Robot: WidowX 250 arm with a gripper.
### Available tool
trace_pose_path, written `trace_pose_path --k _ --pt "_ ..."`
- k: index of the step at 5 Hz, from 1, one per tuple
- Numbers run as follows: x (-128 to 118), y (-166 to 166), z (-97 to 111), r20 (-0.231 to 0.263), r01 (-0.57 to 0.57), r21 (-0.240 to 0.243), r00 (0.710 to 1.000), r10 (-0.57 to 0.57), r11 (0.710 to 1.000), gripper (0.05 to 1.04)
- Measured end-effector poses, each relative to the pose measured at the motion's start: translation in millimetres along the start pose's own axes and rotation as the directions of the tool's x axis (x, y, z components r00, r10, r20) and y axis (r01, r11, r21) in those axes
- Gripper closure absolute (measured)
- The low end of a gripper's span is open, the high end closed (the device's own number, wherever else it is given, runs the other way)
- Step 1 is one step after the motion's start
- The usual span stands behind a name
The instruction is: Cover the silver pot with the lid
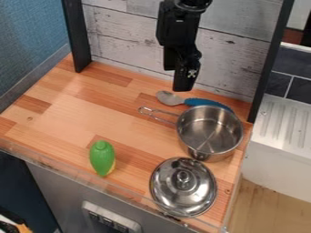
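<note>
1. The pot stands uncovered, its inside bottom showing.
2. The lid lies knob up just beside it.
3. The claw hangs above the counter; apart or together, I cannot tell.

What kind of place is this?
It looks like a toy kitchen: a silver pot and its lid sit on a wooden counter, with what seems to be a sink beside it.

Green toy (yellow underneath).
</note>
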State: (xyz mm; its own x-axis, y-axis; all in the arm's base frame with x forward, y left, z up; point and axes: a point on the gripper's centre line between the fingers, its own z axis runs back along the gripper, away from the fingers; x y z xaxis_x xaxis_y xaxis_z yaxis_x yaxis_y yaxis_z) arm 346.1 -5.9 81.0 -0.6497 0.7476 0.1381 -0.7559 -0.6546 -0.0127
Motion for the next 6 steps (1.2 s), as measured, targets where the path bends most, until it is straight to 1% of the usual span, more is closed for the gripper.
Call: trace_pose_path --k 1,2,3,4,5,6 --pt "0 2 -12 0.024 -0.006 0.024 1.0 0.005 1.0 0.082" --pt "7 12 -22 0.047 -0.048 0.041 0.998 0.046 0.998 0.082" --pt "10 28 -1 -0.007 -0.052 -0.013 0.999 0.052 0.999 0.082" --pt "13 55 9 -0.071 -0.093 -0.035 0.993 0.09 0.995 0.083" --pt "6 86 1 -0.075 -0.159 -0.027 0.985 0.156 0.987 0.082" --pt "9 101 -3 -0.096 -0.247 0.004 0.964 0.247 0.969 0.082"
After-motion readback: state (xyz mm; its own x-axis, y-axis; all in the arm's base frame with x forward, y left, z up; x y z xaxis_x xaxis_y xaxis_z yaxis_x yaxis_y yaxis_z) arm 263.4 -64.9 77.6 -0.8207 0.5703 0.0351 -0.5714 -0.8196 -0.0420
